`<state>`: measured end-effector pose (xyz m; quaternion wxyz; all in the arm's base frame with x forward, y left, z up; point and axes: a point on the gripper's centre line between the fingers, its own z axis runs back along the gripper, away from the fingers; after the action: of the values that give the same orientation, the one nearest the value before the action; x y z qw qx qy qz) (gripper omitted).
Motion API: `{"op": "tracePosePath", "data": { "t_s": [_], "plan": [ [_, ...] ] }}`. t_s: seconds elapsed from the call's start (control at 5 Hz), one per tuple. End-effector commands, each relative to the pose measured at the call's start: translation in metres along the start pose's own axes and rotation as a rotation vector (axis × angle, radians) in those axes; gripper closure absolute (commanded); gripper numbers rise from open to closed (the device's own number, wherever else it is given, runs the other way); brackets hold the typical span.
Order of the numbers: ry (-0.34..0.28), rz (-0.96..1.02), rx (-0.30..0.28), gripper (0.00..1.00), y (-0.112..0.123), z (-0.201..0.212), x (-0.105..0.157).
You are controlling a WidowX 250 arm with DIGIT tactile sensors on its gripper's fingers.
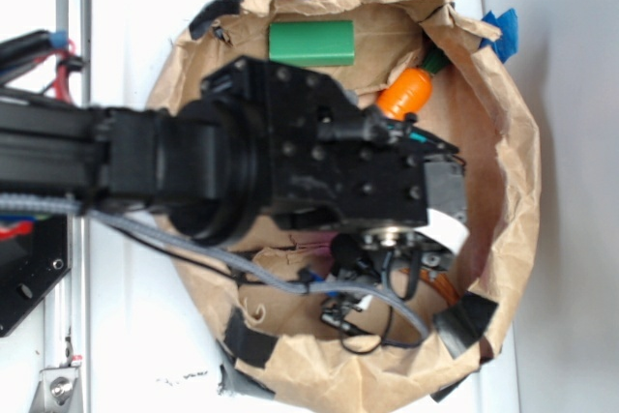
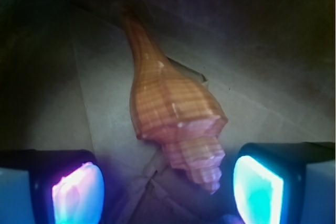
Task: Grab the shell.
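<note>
The shell (image 2: 170, 116) lies on brown paper just ahead of the end effector (image 2: 168, 187) — long axis running away, knobbly end between the spread, empty pads (image 2: 257, 187).

shell (image 2: 173, 114): was tan-orange, faint ribbed bands
carrot (image 1: 404, 94): orange, green top
block (image 1: 311, 43): green
paper bowl (image 1: 517, 181): brown, blue and black tape
gripper (image 2: 168, 187): black, pads glowed pink and cyan
</note>
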<state>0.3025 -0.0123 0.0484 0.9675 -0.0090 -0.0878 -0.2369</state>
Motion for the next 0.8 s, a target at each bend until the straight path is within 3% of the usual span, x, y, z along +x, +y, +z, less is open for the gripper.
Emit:
{"op": "tracePosePath", "data": {
  "t_s": [0.0,0.4,0.6],
  "plan": [
    [-0.037,-0.044,-0.015,0.0,0.005,0.003,0.023],
    [-0.02,-0.068,-0.008,0.0,0.001,-0.007,0.023],
    [-0.01,-0.046,-0.02,0.13,0.002,-0.014,0.02]
  ]
}}
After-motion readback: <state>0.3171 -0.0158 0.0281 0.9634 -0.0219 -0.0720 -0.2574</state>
